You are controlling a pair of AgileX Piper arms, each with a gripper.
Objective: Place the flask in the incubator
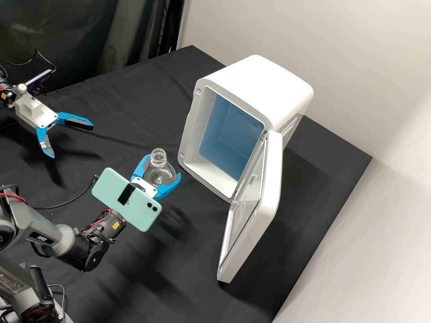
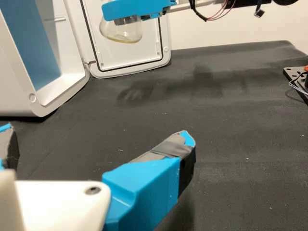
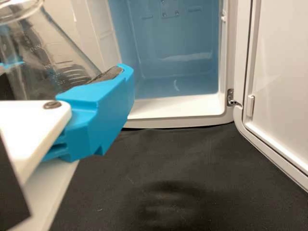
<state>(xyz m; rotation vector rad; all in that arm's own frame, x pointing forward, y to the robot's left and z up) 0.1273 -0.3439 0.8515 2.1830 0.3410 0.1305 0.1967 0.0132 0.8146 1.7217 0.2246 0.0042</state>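
We see the flask (image 1: 160, 167), clear glass, upright and apparently empty, pinched around its body by the right gripper (image 1: 161, 172). It hangs above the black bench (image 1: 134, 103), just short of the incubator's (image 1: 274, 89) open mouth and near the low front lip. In the right wrist view the glass (image 3: 43, 53) sits against a blue finger (image 3: 101, 110), with the blue chamber (image 3: 178, 53) straight ahead and the door (image 3: 279, 86) swung aside.

As we judge it, the step in hand is carrying the flask in. To do it well, we should:
- hold it level so the mouth stays up
- lift the base over the white front rim before going forward
- keep to the middle of the opening, away from the hinge side and the door (image 1: 251, 211)
- set it down flat on the chamber floor (image 1: 224, 152) before letting the fingers part, since a wide-bottomed flask released on a tilt could rock

The left gripper (image 1: 71, 140) sits well apart at the far side of the bench, fingers spread and holding nothing.

By our count:
- one flask
- one incubator, with one door
- two arms, each with one gripper
- one pale green phone (image 1: 128, 199), fixed at the right wrist
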